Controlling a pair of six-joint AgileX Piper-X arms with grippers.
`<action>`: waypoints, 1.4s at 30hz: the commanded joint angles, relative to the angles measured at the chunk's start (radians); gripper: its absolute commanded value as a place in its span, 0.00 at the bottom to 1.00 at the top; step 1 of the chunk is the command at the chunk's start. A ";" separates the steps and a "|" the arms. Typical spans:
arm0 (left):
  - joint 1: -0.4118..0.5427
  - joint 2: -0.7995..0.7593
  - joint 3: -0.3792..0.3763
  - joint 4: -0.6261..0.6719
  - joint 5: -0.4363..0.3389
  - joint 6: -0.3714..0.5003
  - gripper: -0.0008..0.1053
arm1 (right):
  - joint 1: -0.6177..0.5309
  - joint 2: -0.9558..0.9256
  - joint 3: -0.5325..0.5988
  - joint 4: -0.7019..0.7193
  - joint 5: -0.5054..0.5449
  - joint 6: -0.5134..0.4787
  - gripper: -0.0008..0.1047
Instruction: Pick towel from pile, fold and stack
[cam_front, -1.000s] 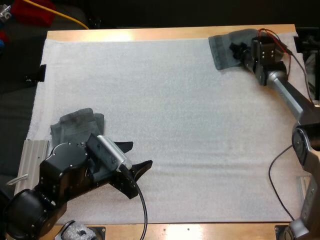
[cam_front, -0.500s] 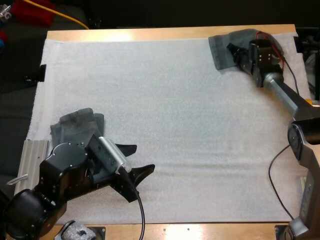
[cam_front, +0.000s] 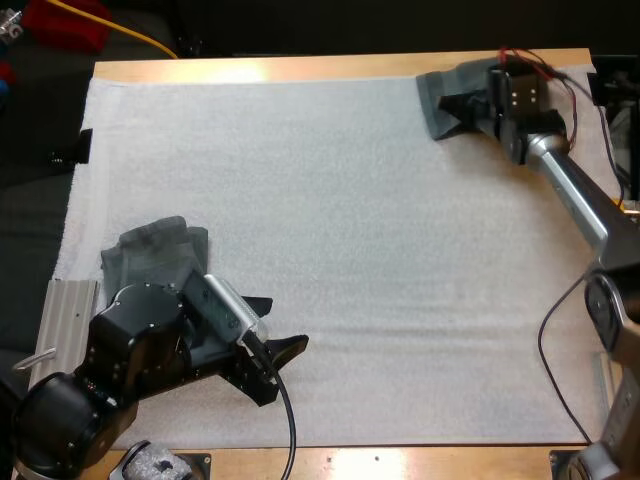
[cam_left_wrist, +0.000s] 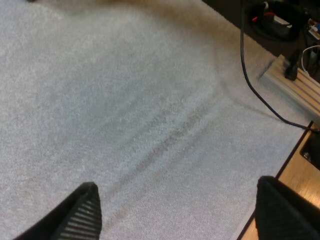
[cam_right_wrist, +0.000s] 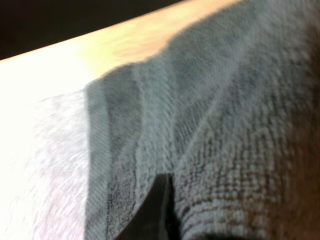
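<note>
One dark grey-green terry towel (cam_front: 440, 95) lies at the far right corner of the white cloth mat (cam_front: 350, 220). Its far edge reaches onto the bare strip of the wooden tabletop (cam_front: 300, 68). The right gripper (cam_front: 458, 100) is lifting part of this towel, its dark tip against the cloth near the towel's middle. In the right wrist view the towel's looped weave and a flat hemmed border sit very close to the camera, with a raised fold running across the cloth. A dark wedge of the gripper presses up against that fold. The right gripper is clamped on the cloth.

A second dark grey-green towel (cam_front: 150, 250) rests at the near left of the mat, just beyond the left arm's body, which hides its near edge. Layered edges show along its far side, but it cannot be told whether it is folded or only bunched. A ribbed metal plate (cam_front: 70, 310) lies just off the mat's left edge beside it.

The left gripper (cam_front: 285, 322) hovers over bare mat to the right of that towel. Its fingers (cam_left_wrist: 85, 210) are released, standing wide apart with nothing between them.
</note>
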 joint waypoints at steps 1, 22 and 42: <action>-0.005 0.001 -0.005 -0.015 -0.002 -0.004 0.60 | 0.021 -0.052 -0.008 0.056 0.022 -0.081 0.02; -0.005 0.001 -0.005 -0.016 -0.002 -0.004 0.60 | 0.241 -0.526 -0.008 0.463 -0.002 -0.280 0.02; -0.005 -0.002 -0.009 0.159 0.005 0.007 0.60 | 0.570 -0.545 0.032 0.632 0.043 -0.173 0.02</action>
